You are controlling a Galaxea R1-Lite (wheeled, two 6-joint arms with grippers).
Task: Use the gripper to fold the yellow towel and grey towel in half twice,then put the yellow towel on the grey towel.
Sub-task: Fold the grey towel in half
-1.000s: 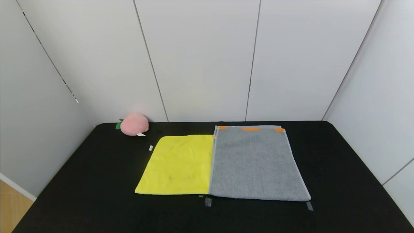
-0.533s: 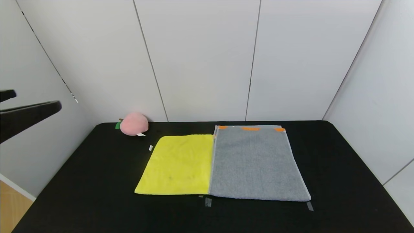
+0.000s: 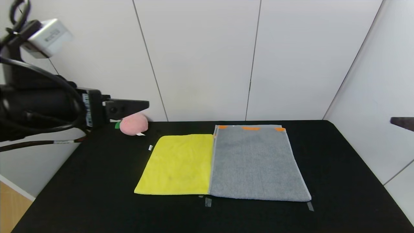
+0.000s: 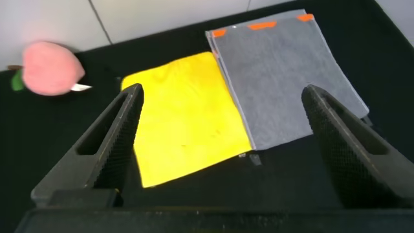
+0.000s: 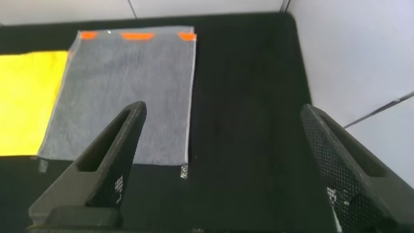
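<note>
Two towels lie flat and unfolded, edges touching, mid-desk (image 3: 97, 181): yellow towel (image 3: 178, 165) at nine o'clock of the grey towel (image 3: 255, 163). No fold is made yet; everything remains. Left hand (image 4: 220, 149) and right hand (image 5: 226, 162) hover above, fingers spread, holding nothing.

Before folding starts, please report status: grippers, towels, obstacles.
Left gripper open, raised at table's left. Right gripper open, raised right. Yellow towel and grey towel flat, unfolded, adjacent. Plush peach far-left, clear.

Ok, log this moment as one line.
stage: pre-fold | yellow towel: flat, unfolded, edge against grey towel | left gripper: open, raised left of table | right gripper: open, raised at right | held: nothing
</note>
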